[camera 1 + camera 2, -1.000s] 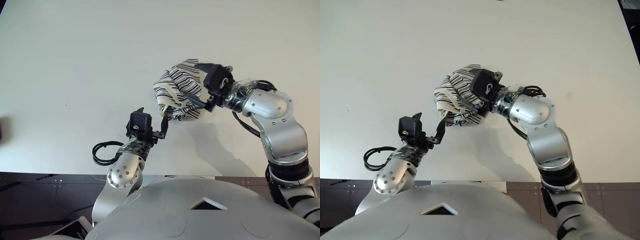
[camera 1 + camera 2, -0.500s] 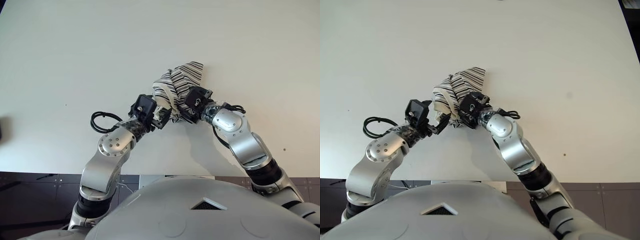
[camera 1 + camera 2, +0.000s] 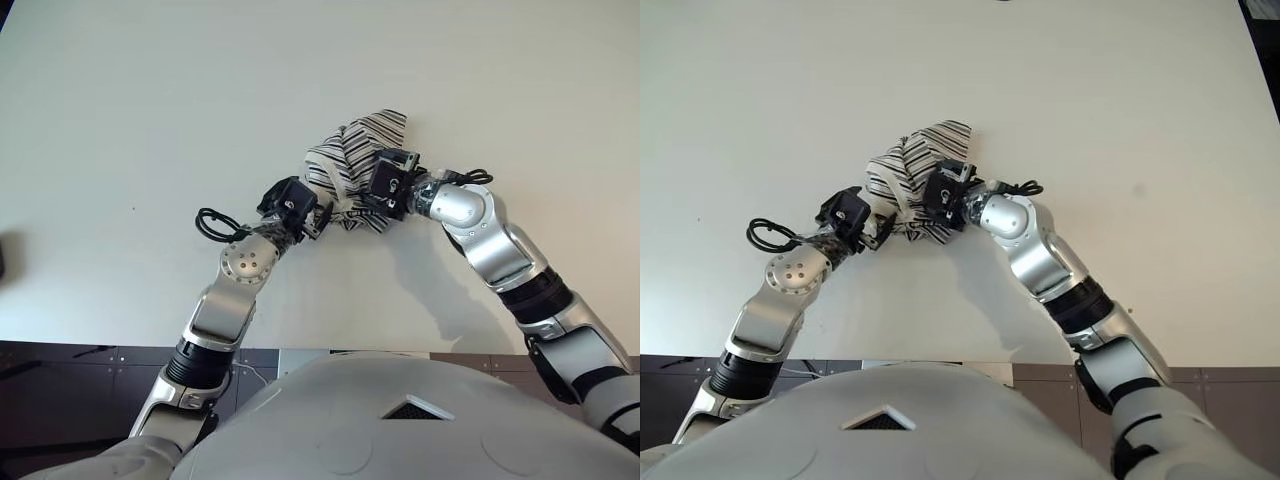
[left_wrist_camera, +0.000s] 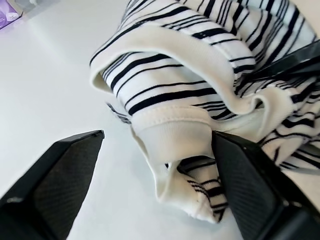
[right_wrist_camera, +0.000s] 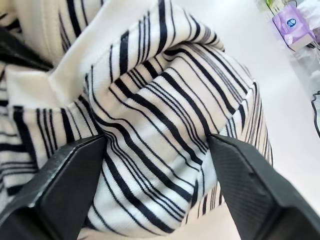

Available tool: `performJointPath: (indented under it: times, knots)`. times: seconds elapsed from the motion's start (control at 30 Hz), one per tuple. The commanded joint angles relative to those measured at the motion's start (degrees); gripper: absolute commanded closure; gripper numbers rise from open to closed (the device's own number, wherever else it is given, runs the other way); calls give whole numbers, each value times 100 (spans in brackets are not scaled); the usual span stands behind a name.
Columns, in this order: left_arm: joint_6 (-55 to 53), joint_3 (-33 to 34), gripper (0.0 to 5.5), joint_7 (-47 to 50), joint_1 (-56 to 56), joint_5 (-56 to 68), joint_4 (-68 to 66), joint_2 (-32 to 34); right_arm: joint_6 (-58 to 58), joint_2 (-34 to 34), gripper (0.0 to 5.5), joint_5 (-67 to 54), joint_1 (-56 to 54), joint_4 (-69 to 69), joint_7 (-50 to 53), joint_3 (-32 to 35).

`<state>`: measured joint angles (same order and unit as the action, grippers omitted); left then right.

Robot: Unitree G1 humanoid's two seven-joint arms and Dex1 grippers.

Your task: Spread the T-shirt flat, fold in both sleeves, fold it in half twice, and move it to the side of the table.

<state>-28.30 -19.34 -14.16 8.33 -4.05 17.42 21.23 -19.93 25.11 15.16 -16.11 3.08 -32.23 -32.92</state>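
Left eye view: plain white table [image 3: 150, 100], with a dark panel [image 3: 60, 365] along its near edge. The striped T-shirt [image 3: 352, 160] sits bunched in a heap around mid-table, slightly right, not flat. Its long axis runs diagonally from near-left to far-right, with a pointed corner aimed far-right. Both arms meet at the heap's near side. Left wrist view shows what the head views can't: the left gripper [image 4: 157, 137] is spread wide and a thick white hem lies between the fingers, touching one (the other is clear of it, over bare table). Right gripper [image 5: 157, 139] is also spread – a fat striped fold fills the gap. A purple pack [image 5: 292, 25] lies far off.
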Motion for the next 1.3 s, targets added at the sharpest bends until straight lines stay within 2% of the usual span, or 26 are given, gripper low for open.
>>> performJointPath:
  times: [0.03, 0.3, 0.47, 0.6, 0.8, 0.87, 0.93, 1.0, 1.07, 1.13, 1.2, 1.3]
  knots:
    - [-10, -26, 160, 152, 237, -375, -697, 107, -20, 706, 179, -226, -61, -459, -466, 717]
    - [604, 240, 160, 58, 105, -2, -708, -344, 931, 1095, 179, 182, -312, -1489, -686, 679]
    - [844, 84, 160, 310, -20, -883, -1098, 103, 1746, 1854, 179, 568, -449, -2319, -487, 947]
    - [1255, 390, 160, 470, -422, -1344, -746, 363, 1833, 2200, 179, 407, -350, -1868, -564, 1405]
    - [1825, 483, 160, 324, -1174, -1820, -274, 627, 873, 1592, 179, -97, -656, -386, -466, 2091]
    - [1889, 579, 160, 205, -1323, -1685, -233, 569, 427, 1113, 179, -526, -685, 120, -517, 2161]
    - [1897, 619, 160, 45, -1349, -1452, -171, 446, 42, 651, 179, -836, -568, 509, -624, 1949]
    - [1774, 645, 160, -150, -1180, -1149, -30, 314, -152, 194, 179, -799, -235, 593, -603, 1371]
    - [1637, 595, 160, -436, -834, -755, 37, 199, -191, -350, 179, -506, 110, 240, -258, 731]
    - [1584, 419, 160, -663, -501, -604, -187, 183, -234, -686, 179, -238, 244, -156, 98, 411]
    - [1590, 178, 160, -776, -229, -713, -505, 226, -193, -757, 179, -31, 239, -459, 273, 309]
    - [1495, -58, 160, -732, -103, -1024, -992, 270, -9, -479, 179, 138, 234, -712, 231, 351]
